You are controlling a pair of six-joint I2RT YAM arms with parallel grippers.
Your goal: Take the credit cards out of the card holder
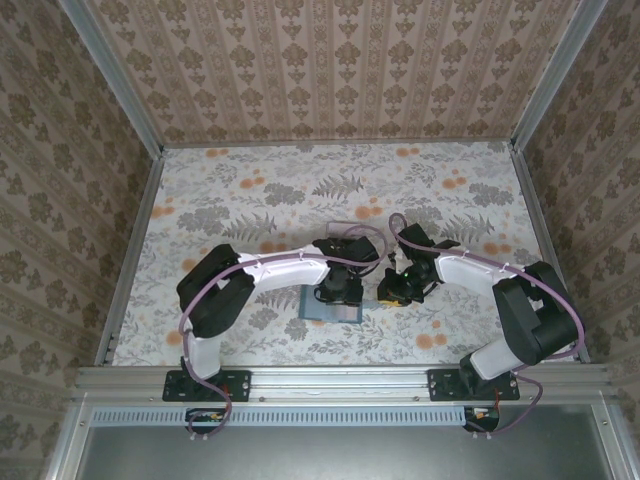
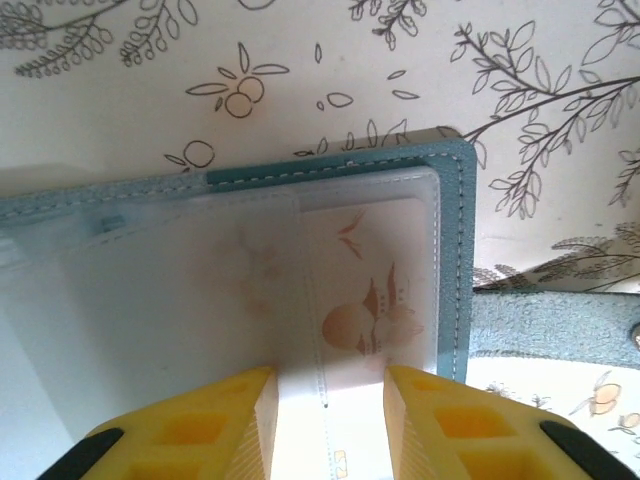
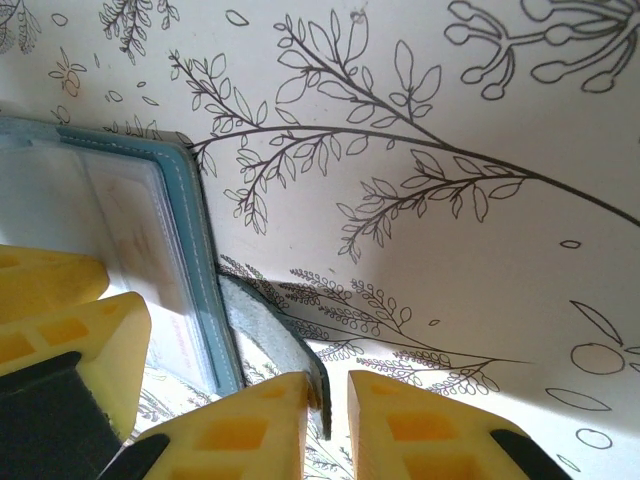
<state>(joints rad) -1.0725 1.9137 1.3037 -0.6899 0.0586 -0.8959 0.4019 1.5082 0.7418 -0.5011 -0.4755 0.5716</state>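
Note:
The teal card holder (image 1: 315, 310) lies open on the floral table, its stitched edge (image 2: 460, 250) close under the left wrist camera. Frosted clear sleeves cover its inside. One pale credit card (image 2: 375, 290) with an orange print sits in a sleeve. My left gripper (image 1: 338, 290) rests on the sleeves with its yellow jaws apart (image 2: 328, 425), a pale card surface lying flat between them. Just right of the holder, my right gripper (image 1: 395, 292) is partly open around the holder's grey-teal strap (image 3: 265, 330), which curves up off the table. The left fingers (image 3: 70, 340) also appear beside the holder's edge (image 3: 195, 230).
The strap (image 2: 550, 325) sticks out from the holder's right side. A clear plastic piece (image 1: 345, 228) lies just behind the grippers. Patterned walls (image 1: 80, 200) close the table in on three sides, and the two arms meet near its middle.

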